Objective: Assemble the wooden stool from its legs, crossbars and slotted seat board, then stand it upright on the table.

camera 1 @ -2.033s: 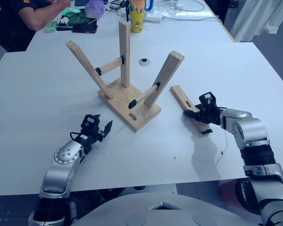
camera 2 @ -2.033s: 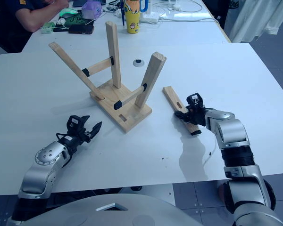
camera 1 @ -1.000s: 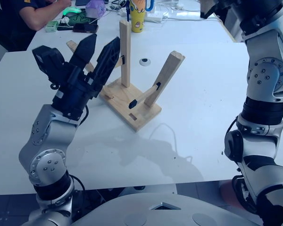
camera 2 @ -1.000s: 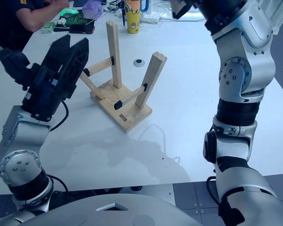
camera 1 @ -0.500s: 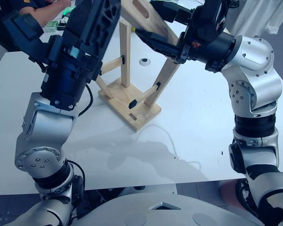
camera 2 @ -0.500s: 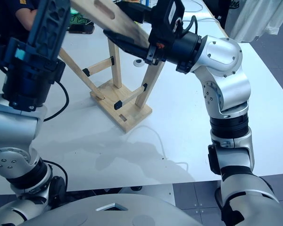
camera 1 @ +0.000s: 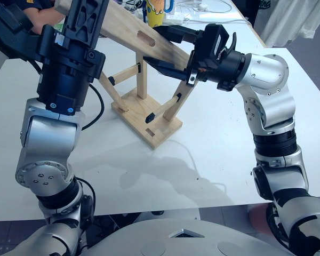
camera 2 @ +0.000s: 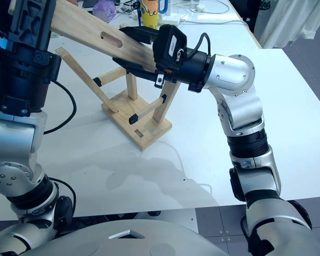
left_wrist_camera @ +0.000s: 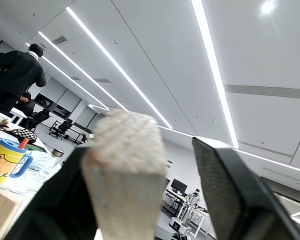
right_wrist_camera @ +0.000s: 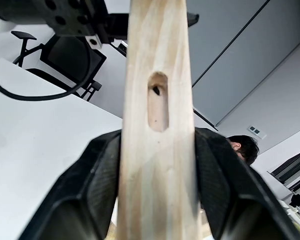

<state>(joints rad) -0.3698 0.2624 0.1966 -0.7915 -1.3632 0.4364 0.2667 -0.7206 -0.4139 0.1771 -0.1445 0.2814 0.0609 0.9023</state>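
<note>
Three legs (camera 1: 142, 77) and two crossbars (camera 1: 125, 73) stand in the one upturned seat board (camera 1: 160, 130) on the worktop (camera 1: 229, 149). A fourth leg (camera 1: 133, 36) slants above them. The right claw (camera 1: 162, 49) is clenched on its lower end, and the left claw (camera 1: 88, 16), released, straddles its upper end.

Both arms were raised and bent at the elbow. The left end effector (camera 1: 84, 13) pointed upward, its fingers spread to either side of one end of a wooden leg (camera 1: 122, 26). The right end effector (camera 1: 168, 49) reached toward the robot's left, fingers clamped against the leg's sides.
</note>
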